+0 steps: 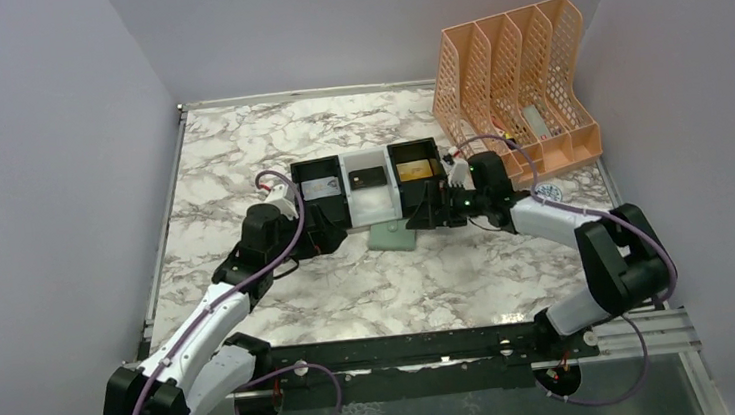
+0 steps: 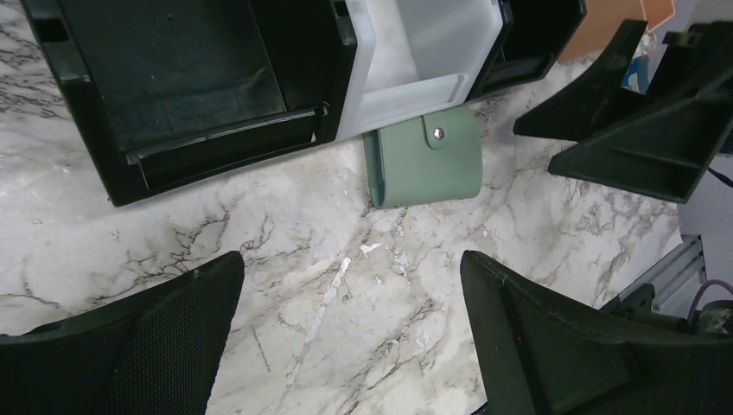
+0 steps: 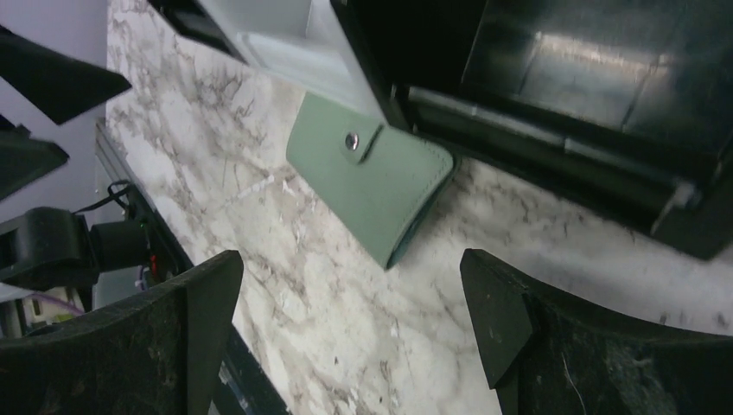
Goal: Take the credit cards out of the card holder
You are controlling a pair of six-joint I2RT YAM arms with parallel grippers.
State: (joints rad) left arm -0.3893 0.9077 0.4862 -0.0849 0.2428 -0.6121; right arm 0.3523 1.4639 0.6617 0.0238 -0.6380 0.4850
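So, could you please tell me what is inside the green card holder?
Nothing inside shows: the card holder lies closed on the marble table, its tab snapped shut, so whatever it holds is covered.

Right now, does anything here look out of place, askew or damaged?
Nothing stands out. The green card holder lies flat and snapped shut on the table, against the tray at its white middle compartment, slightly skewed to it. Nothing looks spilled or damaged.

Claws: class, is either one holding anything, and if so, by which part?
Nothing is held. The left claw and the right claw stand open above the table; the shut wallet lies untouched on it.
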